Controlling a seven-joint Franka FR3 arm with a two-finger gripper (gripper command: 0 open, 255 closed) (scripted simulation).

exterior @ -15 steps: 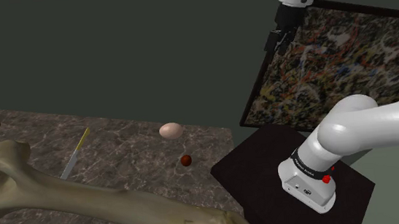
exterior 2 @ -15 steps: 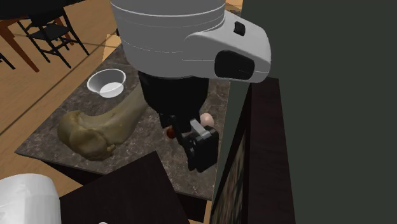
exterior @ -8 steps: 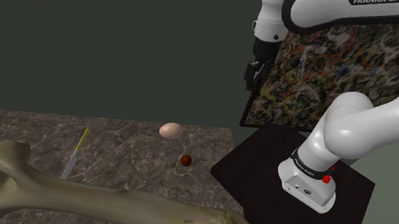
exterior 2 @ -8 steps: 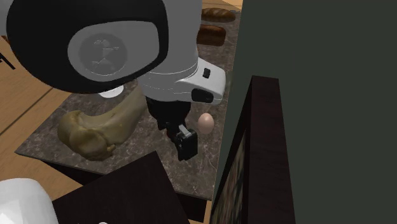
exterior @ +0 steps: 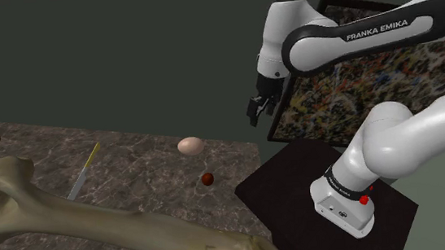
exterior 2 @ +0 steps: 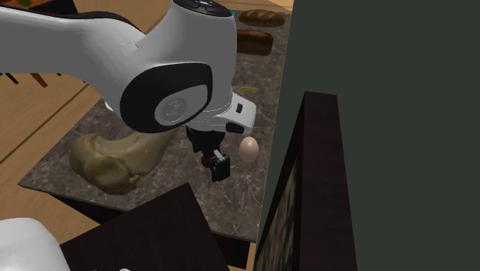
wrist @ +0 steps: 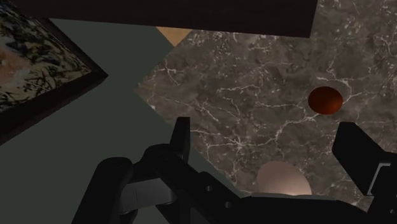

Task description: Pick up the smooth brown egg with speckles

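Gripper (exterior: 258, 109) hangs high over the marbled counter (exterior: 134, 164), fingers spread wide and holding nothing, while the pale tan egg (exterior: 190, 145) sits near the wall-side edge, just beside a small red-brown ball (exterior: 207, 179).

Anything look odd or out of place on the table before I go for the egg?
A huge bone lies across the table, dwarfing the egg. The egg lies clear of it, intact, near a small red ball. Nothing spilled.
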